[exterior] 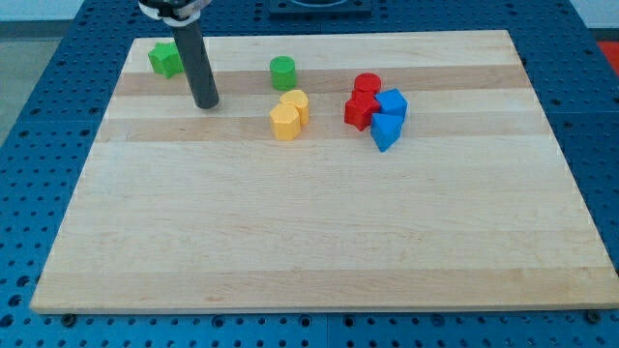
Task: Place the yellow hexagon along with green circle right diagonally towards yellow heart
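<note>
Camera view: my tip (pixel 206 104) is set on the wooden board (pixel 309 251), well to the view's left of the yellow pair; no jaws are fitted, so nothing is gripped.

The yellow hexagon (pixel 284 122) is found touching the yellow heart (pixel 296 103), which lies up-right of it; the green circle (pixel 282 72) stands just above both.

Counted: two yellow, two green including a green star (pixel 164 59), two red blocks (pixel 364 101), two blue blocks (pixel 389 118).

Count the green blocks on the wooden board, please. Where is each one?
2. The green star-shaped block is at the view's top left, just left of my tip. The green circle block is near the top centre, above the two yellow blocks. None seems hidden.
</note>
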